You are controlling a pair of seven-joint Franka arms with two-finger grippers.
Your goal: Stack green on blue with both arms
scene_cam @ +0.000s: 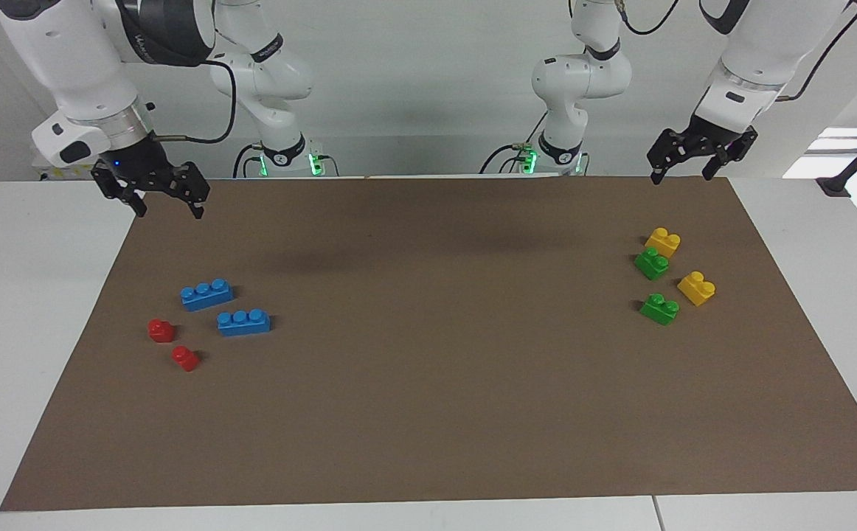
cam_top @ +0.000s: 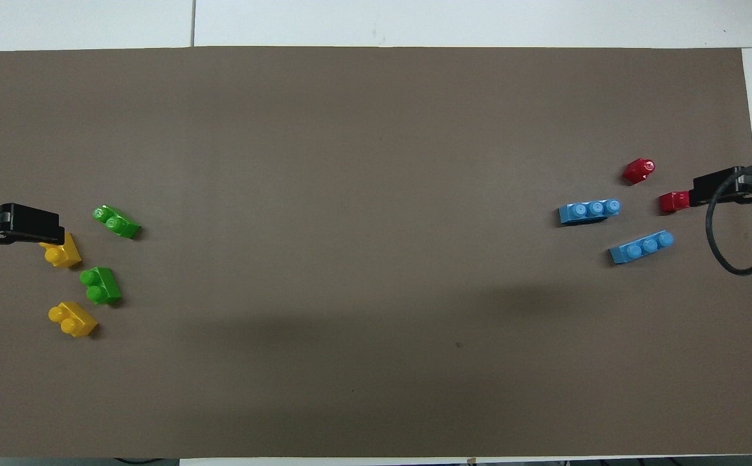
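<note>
Two green bricks lie on the brown mat at the left arm's end: one (scene_cam: 652, 263) (cam_top: 100, 285) nearer the robots, the other (scene_cam: 659, 309) (cam_top: 116, 221) farther out. Two long blue bricks rest at the right arm's end, one (scene_cam: 207, 294) (cam_top: 641, 247) nearer the robots and one (scene_cam: 243, 321) (cam_top: 589, 211) farther. My left gripper (scene_cam: 681, 175) hangs open and empty over the mat at its own end, above the green group. Over the mat at its own end, my right gripper (scene_cam: 169, 212) is also open and holds nothing.
Two yellow bricks (scene_cam: 663, 241) (scene_cam: 696, 287) sit among the green ones. Two small red bricks (scene_cam: 161, 330) (scene_cam: 185, 358) lie beside the blue ones. The brown mat (scene_cam: 428, 413) covers most of the white table.
</note>
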